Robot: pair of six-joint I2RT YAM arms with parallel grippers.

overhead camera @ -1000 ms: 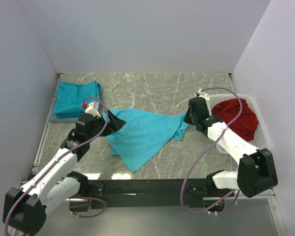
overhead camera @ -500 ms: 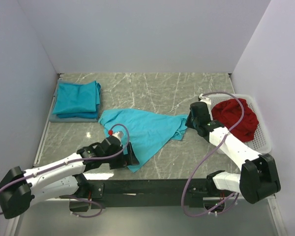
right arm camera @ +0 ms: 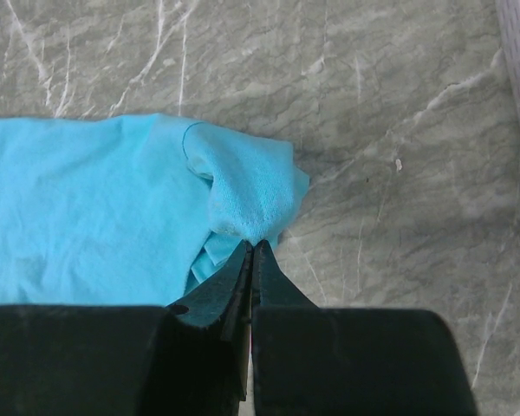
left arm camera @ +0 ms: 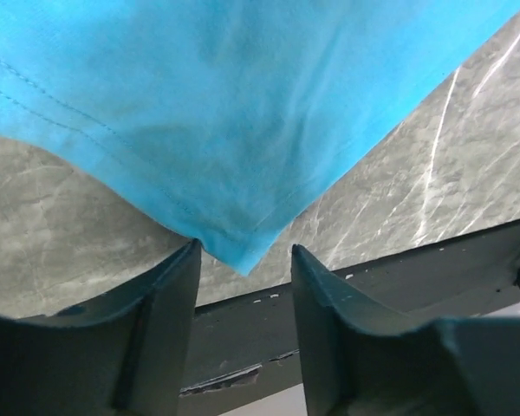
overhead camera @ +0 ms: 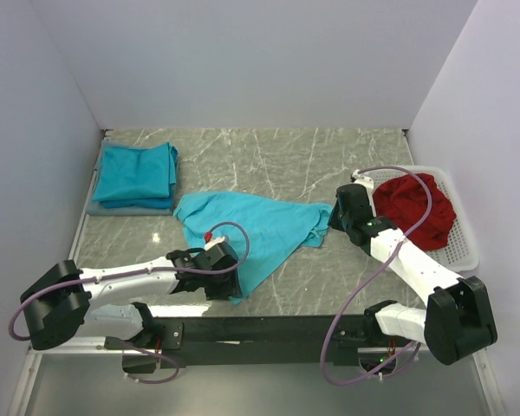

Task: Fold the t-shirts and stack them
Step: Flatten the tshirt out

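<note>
A turquoise t-shirt lies loosely spread in the middle of the marble table. Its near corner points toward the table's front edge. My left gripper lies low at that corner, and in the left wrist view the gripper is open with the corner's tip just between its fingertips. My right gripper is at the shirt's right edge. The right wrist view shows that gripper shut on a bunched fold of the cloth. A folded turquoise t-shirt stack rests at the back left.
The folded stack sits on a grey pad. A white basket at the right holds a red cloth. A dark rail runs along the table's front edge just in front of the left fingers. Walls close in three sides.
My left arm has swung from the shirt's far-left corner down to its near corner, and its jaws have narrowed. The right gripper has stayed on the right edge.
</note>
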